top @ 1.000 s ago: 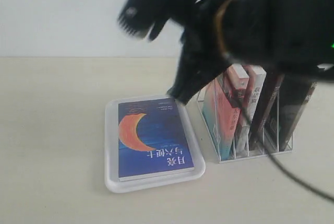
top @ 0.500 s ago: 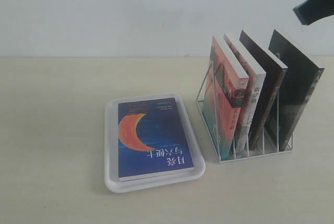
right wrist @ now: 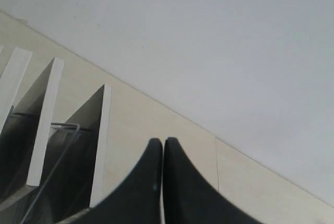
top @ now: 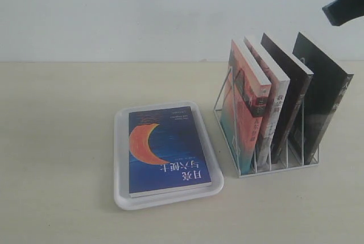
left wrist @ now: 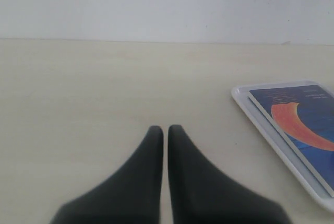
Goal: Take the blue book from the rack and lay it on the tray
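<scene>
Beige table [top: 57, 170]: blue book [top: 168, 150] lies flat in tray [top: 119, 164], long axis top-to-bottom, down-left of closed, empty right gripper [right wrist: 163, 144]; left gripper [left wrist: 165, 130] also closed.

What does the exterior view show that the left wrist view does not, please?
Only the exterior view shows the rack, four books leaning in it, and a dark arm part at the upper right. Only the left wrist view shows the left gripper, shut and empty. Both show the blue book lying flat in the tray.
</scene>
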Motion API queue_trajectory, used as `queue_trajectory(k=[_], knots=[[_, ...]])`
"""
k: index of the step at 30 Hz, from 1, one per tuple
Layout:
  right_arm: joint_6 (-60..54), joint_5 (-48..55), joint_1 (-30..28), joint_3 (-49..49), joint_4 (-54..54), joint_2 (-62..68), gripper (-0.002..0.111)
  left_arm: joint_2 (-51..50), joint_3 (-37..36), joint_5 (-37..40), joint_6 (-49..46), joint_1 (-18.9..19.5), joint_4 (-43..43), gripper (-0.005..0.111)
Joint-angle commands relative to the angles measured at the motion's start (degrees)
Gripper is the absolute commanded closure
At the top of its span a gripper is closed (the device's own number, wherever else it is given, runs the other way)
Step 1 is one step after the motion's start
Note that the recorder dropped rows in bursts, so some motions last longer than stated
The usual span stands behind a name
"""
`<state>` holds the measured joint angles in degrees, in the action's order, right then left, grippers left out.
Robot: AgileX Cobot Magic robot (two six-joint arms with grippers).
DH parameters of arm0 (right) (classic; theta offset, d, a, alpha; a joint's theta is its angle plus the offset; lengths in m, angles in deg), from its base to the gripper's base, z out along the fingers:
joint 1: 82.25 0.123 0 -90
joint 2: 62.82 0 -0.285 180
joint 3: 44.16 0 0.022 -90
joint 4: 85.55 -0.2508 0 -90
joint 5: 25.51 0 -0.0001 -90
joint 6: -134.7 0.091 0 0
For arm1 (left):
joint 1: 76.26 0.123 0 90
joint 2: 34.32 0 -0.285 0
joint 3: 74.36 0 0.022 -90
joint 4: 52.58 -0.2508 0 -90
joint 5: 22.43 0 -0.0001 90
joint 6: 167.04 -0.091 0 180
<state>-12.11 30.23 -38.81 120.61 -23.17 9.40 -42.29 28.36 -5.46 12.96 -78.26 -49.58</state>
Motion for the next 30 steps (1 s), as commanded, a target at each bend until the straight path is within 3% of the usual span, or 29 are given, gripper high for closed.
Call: queue_trajectory(k=[1, 7, 14, 20, 24, 30], knots=[[0.1, -0.2, -0.4, -0.1, 0.2, -0.5, 0.109, 0.2, 0.1, -0.2, 0.0, 0.1, 0.7, 0.103], [4.1, -7.8, -2.9, -0.1, -5.4, -7.0, 0.109, 0.2, 0.1, -0.2, 0.0, 0.1, 0.7, 0.103], [11.9, -33.3, -22.4, -8.0, -19.0, -23.1, 0.109, 0.2, 0.1, -0.2, 0.0, 0.1, 0.7, 0.103], [12.0, -47.3, -37.6, -26.9, -23.4, -42.0, 0.109, 0.2, 0.1, -0.2, 0.0, 0.1, 0.7, 0.103], [12.0, -48.8, -41.2, -40.8, -23.9, -55.1, 0.109, 0.2, 0.1, -0.2, 0.0, 0.1, 0.7, 0.103], [12.3, -48.9, -41.1, -54.3, -24.7, -64.4, 0.109, 0.2, 0.1, -0.2, 0.0, 0.1, 0.7, 0.103]])
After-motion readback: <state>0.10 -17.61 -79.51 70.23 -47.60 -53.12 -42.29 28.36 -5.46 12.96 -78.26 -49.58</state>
